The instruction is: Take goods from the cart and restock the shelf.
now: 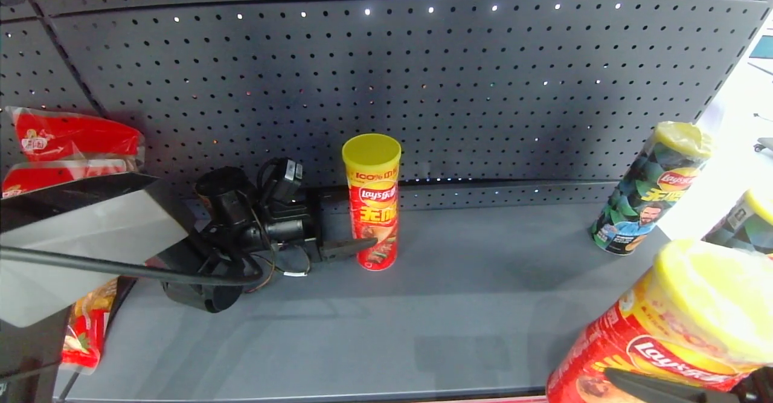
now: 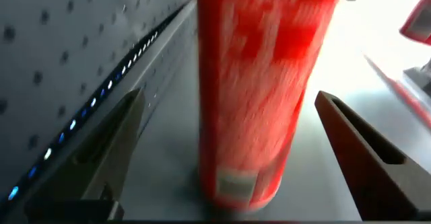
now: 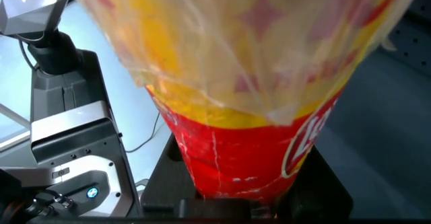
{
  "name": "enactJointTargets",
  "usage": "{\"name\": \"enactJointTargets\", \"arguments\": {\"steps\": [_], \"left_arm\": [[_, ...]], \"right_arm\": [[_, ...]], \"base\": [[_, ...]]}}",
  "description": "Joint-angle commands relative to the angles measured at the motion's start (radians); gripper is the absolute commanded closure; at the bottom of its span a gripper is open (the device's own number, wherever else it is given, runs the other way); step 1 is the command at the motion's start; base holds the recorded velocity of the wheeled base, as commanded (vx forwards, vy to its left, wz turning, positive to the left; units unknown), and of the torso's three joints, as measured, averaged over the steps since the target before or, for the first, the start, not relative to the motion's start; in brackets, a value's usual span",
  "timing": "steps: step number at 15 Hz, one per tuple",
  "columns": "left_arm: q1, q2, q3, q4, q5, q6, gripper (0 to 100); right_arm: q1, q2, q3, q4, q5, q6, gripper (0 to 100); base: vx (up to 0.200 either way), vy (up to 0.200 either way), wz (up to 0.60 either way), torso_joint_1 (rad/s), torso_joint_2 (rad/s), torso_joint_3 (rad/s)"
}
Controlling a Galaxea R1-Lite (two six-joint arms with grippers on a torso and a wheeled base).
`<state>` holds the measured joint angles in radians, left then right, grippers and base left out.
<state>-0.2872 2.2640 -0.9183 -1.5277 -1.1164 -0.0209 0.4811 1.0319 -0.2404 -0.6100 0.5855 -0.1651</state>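
**Restocking, part-way.** Nearest, at the lower right of the head view, the held can (image 1: 676, 324), red with a yellow lid under clear wrap, sits in the right gripper (image 3: 246, 207). Its jaws are closed on the can's lower end, and the can hangs tilted over the front edge of the shelf (image 1: 483, 282), not yet set down.

Farther in, toward the left, the red can (image 1: 370, 203) stands upright on the shelf, close to the pegboard (image 1: 423, 89). The left gripper (image 2: 229, 99) lies level with its lower half. Its jaws are wide open, one to each side of the can, and grip nothing. In the left wrist view both stand apart from the can.

To the right, a green can (image 1: 649, 188) leans on the shelf, with another can (image 1: 752, 219) just beyond it at the edge. At the far left, red bags (image 1: 72, 137) rest against the pegboard.

Judged progress: the red can is not yet done with, and the left gripper is still moving in on it. The held can remains to be placed, with bare shelf between the red and green cans.
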Motion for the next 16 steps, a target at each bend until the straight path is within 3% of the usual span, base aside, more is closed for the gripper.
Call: {"name": "enactJointTargets", "arguments": {"steps": [1, 9, 10, 16], "left_arm": [[-0.041, -0.004, -0.002, -0.012, 0.012, -0.013, 0], [-0.067, -0.004, -0.008, -0.014, 0.043, -0.013, 0], [-0.067, -0.004, -0.008, -0.014, 0.046, -0.014, 100], [-0.066, -0.004, -0.004, -0.022, 0.046, -0.014, 100]], "right_arm": [[0.001, 0.007, 0.0, -0.001, 0.0, -0.001, 100], [0.001, 0.0, 0.001, -0.001, 0.0, -0.004, 100], [0.001, -0.001, 0.001, -0.001, 0.0, -0.004, 100], [0.001, 0.0, 0.001, -0.001, 0.0, -0.004, 100]], "base": [[0.0, 0.0, 0.0, 0.0, 0.0, 0.0], [0.0, 0.0, 0.0, 0.0, 0.0, 0.0], [0.0, 0.0, 0.0, 0.0, 0.0, 0.0], [0.0, 0.0, 0.0, 0.0, 0.0, 0.0]]}}
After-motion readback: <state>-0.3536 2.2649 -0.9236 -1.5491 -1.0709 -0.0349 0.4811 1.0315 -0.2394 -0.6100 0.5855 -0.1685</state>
